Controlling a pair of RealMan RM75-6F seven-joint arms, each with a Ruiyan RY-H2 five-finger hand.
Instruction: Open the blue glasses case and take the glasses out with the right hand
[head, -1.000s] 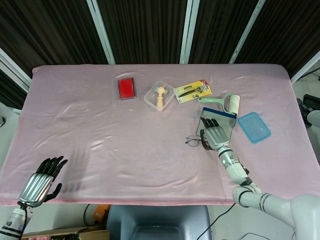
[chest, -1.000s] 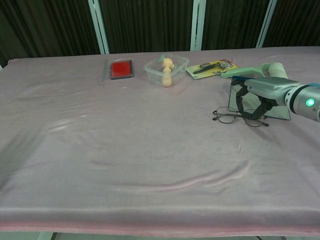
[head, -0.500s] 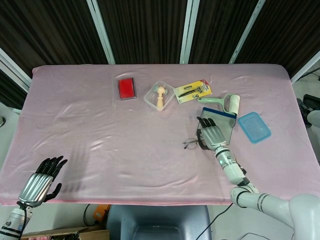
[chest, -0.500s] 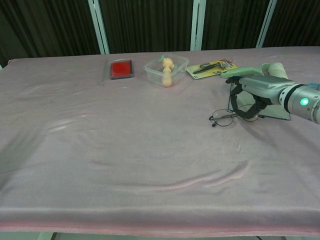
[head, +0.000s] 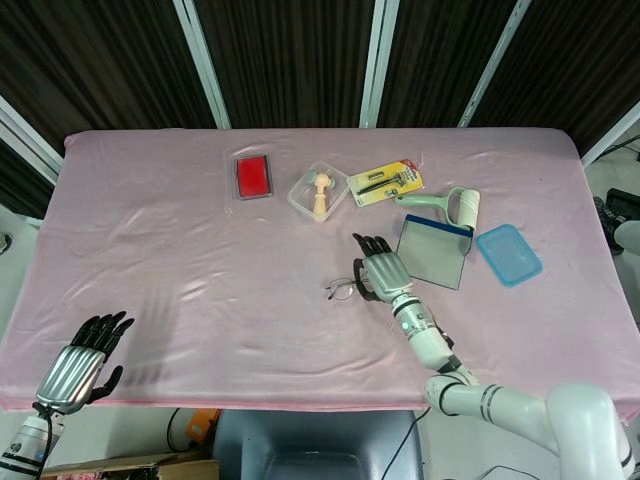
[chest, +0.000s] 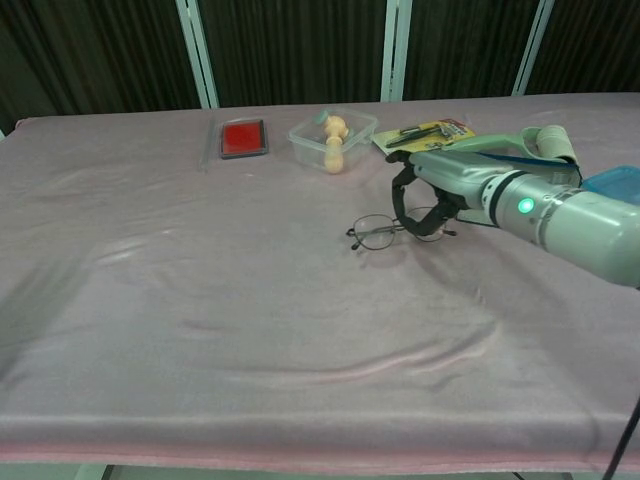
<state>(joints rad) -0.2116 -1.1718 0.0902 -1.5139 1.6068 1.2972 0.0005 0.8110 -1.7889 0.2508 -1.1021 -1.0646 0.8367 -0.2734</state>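
Pink cloth covers the table, and the glasses near its middle serve as the landmark for everything else. Far to their left and toward the near edge, off the table's corner, the left hand hangs with its dark fingers spread and nothing in it. Up and to the left of the glasses lies a red pad in a clear holder. Just behind the glasses and farther back sits a clear plastic box with a peach-coloured item inside, and beside it a yellow carded pack. The right hand is over the right part of the glasses, fingers curled down around the frame and gripping it, the left lens sticking out free. To the right of the glasses the blue glasses case lies open, a lint roller behind it and a blue lid farthest right.
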